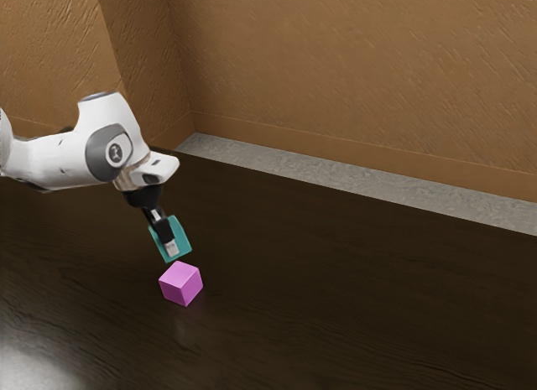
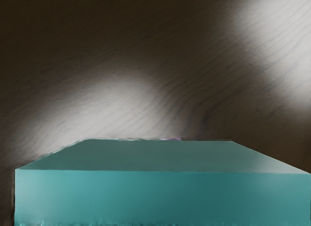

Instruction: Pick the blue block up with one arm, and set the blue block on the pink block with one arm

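The blue block (image 1: 169,238) is teal in colour and hangs tilted in the air, with my gripper (image 1: 169,240) shut on it. Just below it and slightly toward the exterior view's right, the pink block (image 1: 180,283) rests on the dark wooden table (image 1: 352,298). A small gap separates the two blocks. In the wrist view the blue block (image 2: 160,184) looms large right under my hand, and a thin sliver of the pink block (image 2: 171,138) peeks over its far edge.
The dark table stretches wide toward the exterior view's right. A grey floor strip (image 1: 352,179) and brown walls (image 1: 352,63) lie behind the table's far edge.
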Controlling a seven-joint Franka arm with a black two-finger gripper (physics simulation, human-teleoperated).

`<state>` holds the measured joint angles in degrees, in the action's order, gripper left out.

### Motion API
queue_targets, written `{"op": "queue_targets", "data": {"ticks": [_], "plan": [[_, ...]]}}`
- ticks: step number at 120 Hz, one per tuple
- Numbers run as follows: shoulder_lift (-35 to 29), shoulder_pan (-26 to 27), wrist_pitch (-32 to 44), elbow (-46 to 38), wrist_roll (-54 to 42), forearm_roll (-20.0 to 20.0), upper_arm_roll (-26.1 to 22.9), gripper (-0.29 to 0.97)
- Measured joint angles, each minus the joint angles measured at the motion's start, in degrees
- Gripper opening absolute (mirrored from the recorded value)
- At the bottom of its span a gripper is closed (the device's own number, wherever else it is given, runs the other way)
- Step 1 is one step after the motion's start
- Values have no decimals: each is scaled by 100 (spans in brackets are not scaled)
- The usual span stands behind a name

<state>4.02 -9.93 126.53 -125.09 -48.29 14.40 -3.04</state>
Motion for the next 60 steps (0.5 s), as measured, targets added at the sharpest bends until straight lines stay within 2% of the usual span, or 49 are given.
{"op": "queue_targets", "data": {"ticks": [17,37,60], "plan": [[86,-173,-14,-77,510,-30,-7,39],[297,189,65,-76,1094,-51,-14,39],[377,200,241,-59,1597,-179,-14,39]]}}
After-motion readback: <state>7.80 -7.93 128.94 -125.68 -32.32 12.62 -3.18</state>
